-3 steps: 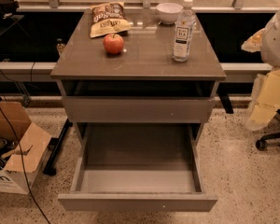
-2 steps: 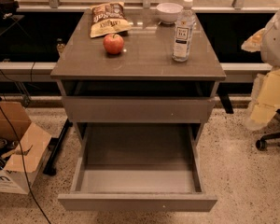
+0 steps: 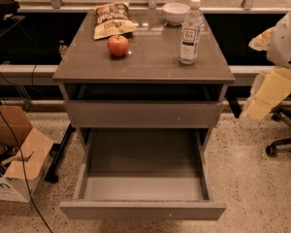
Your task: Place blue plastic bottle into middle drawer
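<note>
Grey desk (image 3: 155, 64) top: small clear plastic bottle (image 3: 190, 33), white-capped, upright right of the red apple (image 3: 118, 45), looks light, slick, crushable, best taken at its labelled waist; gripper (image 3: 264, 96) farther right of the apple, open.

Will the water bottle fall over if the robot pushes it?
Probably, if pushed high: the blue plastic bottle stands tall and narrow on the cabinet top. Lying down, its round body might roll. Its clear plastic likely dents when squeezed. The gripper hangs at the picture's right edge, apart from it.
</note>
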{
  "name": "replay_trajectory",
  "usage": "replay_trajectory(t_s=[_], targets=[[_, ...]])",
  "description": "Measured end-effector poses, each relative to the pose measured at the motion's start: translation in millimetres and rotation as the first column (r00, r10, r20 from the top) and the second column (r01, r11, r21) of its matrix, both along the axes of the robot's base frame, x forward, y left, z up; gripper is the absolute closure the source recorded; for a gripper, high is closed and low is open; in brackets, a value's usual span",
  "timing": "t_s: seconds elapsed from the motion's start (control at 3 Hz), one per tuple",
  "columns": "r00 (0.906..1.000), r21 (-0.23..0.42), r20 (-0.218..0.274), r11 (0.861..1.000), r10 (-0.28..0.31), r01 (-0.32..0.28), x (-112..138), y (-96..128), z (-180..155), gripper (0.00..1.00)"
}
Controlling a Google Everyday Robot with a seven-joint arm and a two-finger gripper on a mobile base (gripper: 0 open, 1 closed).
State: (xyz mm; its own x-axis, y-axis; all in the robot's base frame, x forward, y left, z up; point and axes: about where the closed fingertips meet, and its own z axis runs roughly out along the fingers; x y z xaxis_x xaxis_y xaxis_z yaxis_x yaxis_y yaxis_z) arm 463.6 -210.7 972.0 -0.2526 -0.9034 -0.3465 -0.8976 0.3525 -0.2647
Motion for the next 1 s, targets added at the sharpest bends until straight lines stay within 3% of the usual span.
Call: replay_trajectory(t_s=[0.67,1.0], targets=[[0.995,0.191,0.034,0.978,-0.094,0.085,49,-11,-19,0.0],[0.9933,0.246,0.008,0.963,-0.116,0.11,114,-34,-48,0.0]])
